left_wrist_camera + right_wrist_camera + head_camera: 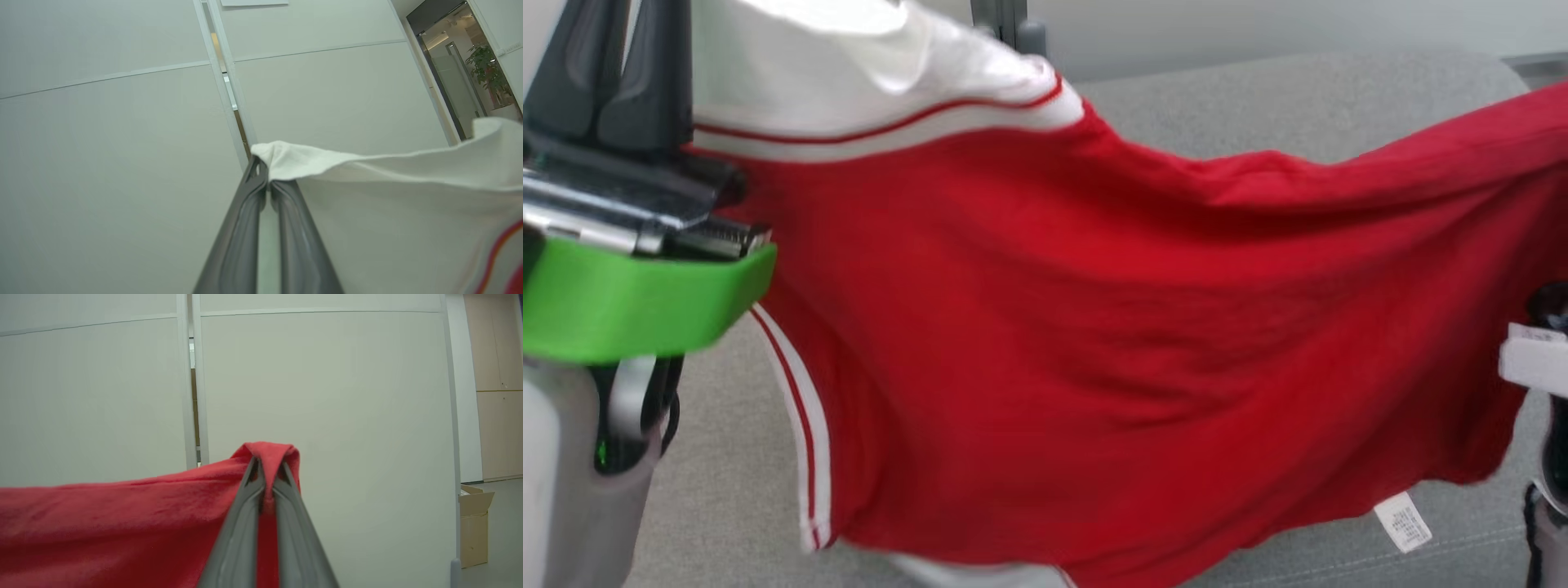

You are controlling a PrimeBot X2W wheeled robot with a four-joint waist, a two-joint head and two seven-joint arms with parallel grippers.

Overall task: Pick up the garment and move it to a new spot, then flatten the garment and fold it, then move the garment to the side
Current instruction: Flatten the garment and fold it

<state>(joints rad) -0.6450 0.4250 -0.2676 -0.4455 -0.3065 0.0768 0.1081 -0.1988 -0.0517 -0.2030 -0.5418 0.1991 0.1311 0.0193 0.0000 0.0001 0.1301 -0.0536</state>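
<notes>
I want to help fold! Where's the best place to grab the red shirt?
Probably its top edge, pinched at both ends from the outer sides: the left gripper holds the white corner, the right gripper the red one, so the shirt hangs spread out.

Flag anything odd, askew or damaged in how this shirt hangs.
No damage shows. The red shirt hangs askew: the left gripper pinches its white section, the right gripper a red edge, so the cloth sags between them over the grey cushion. A care label dangles at the lower hem.

White care tag (1402, 521) on red garment (1094, 327), print too blurred to read
</notes>
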